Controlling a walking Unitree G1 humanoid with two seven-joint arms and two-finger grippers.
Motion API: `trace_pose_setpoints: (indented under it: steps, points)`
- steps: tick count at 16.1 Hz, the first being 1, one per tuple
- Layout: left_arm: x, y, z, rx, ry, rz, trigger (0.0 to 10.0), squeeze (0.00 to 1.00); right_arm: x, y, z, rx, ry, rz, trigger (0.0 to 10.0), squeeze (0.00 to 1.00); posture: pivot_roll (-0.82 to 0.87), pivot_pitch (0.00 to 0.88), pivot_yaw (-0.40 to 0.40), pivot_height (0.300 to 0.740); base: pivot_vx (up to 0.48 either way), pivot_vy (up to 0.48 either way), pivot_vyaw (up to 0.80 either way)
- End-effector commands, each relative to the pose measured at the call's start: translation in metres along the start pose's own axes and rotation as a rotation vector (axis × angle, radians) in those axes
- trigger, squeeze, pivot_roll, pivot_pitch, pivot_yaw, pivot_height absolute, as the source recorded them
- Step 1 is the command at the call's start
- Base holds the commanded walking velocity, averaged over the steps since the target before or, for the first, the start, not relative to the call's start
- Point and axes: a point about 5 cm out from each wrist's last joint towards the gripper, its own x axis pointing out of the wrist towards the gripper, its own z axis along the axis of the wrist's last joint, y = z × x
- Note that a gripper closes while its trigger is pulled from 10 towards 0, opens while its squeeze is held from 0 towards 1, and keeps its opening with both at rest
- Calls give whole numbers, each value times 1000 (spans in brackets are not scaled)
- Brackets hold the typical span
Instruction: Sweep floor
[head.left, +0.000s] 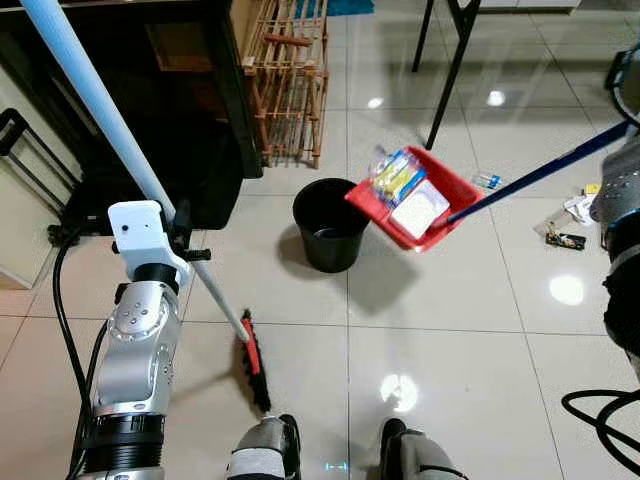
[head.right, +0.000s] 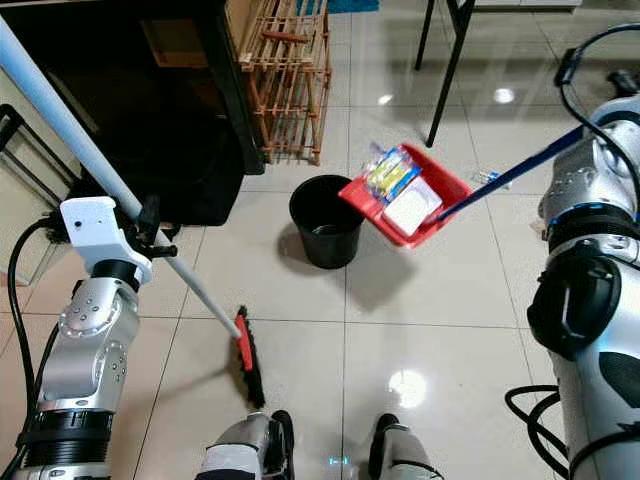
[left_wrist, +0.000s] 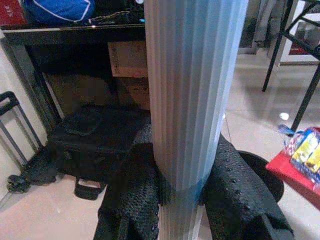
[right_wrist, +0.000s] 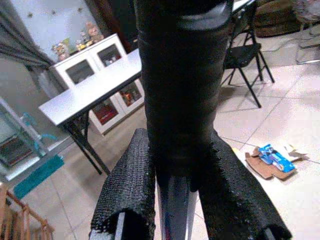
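Surroundings: black cabinet at back left with a black bag tucked under it, wooden rack right beside it, black table legs further back toward the right.
In the way: black bucket out on the open tiles, between the rack and the raised dustpan; black cable hanging in a loop from the right arm.
Leftover mess: scraps of wrappers and cardboard on the tiles at far right, well apart from the broom head.
Dustpan: red dustpan up in the air on a dark blue handle, tilted, hanging just beside and above the bucket.
Dustpan contents: yellow-and-blue packets plus a white flat packet, all sitting in the pan.
Bucket contents: dark inside, can't tell.
Broom: pale blue pole slanting down from top left, red-and-black head on the floor just ahead of the robot's feet.
Left gripper: clamped tight round the broom pole.
Right gripper: clenched on the dustpan handle's black grip.
Open room: plenty of bare glossy tile in front and to the right of the broom head.
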Motion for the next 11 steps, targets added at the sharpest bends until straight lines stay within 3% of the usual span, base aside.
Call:
trace_pose_setpoints:
  steps: [1,11]
  points:
    - [-1,5,9,10,-50,22,10000,0,3,17,19,44,-55,43,10000,0,81,131,42,740,0,0,0]
    - [-4,7,5,15,-36,31,10000,0,-1,21,11,33,-35,67,10000,0,88,130,40,740,0,0,0]
